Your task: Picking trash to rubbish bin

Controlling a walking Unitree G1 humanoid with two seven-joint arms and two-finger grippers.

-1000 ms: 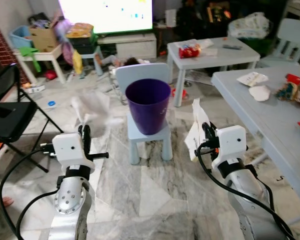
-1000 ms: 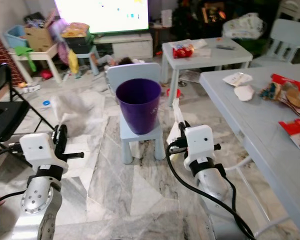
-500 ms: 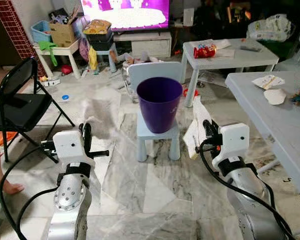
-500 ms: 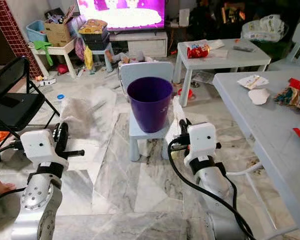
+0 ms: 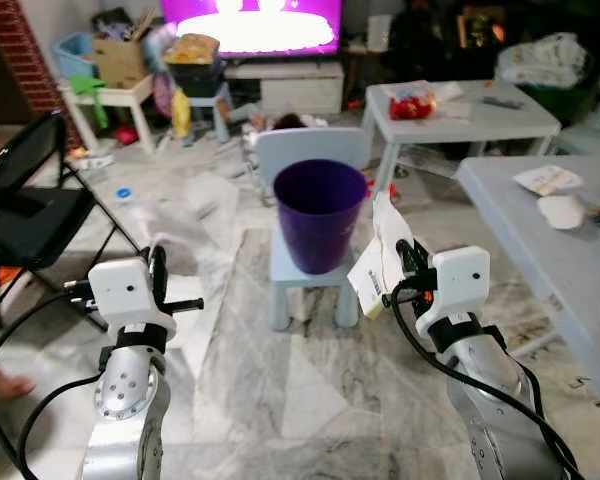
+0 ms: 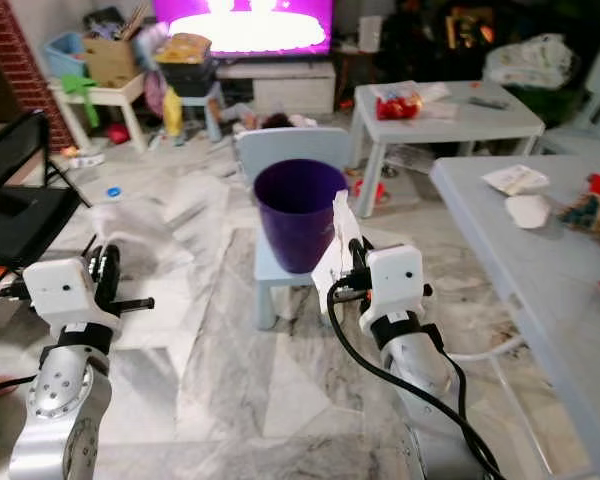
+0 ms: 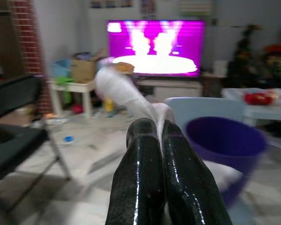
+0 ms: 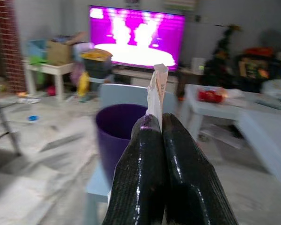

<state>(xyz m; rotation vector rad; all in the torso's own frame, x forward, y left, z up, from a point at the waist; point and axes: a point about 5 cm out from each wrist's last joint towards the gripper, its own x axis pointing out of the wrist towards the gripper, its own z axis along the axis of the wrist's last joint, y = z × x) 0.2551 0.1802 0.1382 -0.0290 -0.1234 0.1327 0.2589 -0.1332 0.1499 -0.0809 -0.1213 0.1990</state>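
Note:
A purple bin (image 5: 320,215) stands on the seat of a small pale-blue child's chair (image 5: 310,150) straight ahead. My right gripper (image 5: 405,262) is shut on a white paper wrapper (image 5: 375,265), held upright just right of the bin and short of its rim. In the right wrist view the wrapper (image 8: 157,86) sticks up from the fingertips (image 8: 147,126) with the bin (image 8: 117,131) behind it. My left gripper (image 5: 158,275) is raised at the left, farther from the bin. It is shut on a thin whitish plastic piece (image 7: 117,86).
A grey table (image 5: 540,230) runs along the right with scraps (image 5: 550,180) on it. A black folding chair (image 5: 30,200) stands at the left. Behind the bin are a small white table (image 5: 460,105) with a red packet (image 5: 412,103), a lit TV (image 5: 260,15) and clutter.
The whole view has swung and blurred as I move. The right gripper's wrapper now sits nearer the bin's right side. Both grippers keep their hold.

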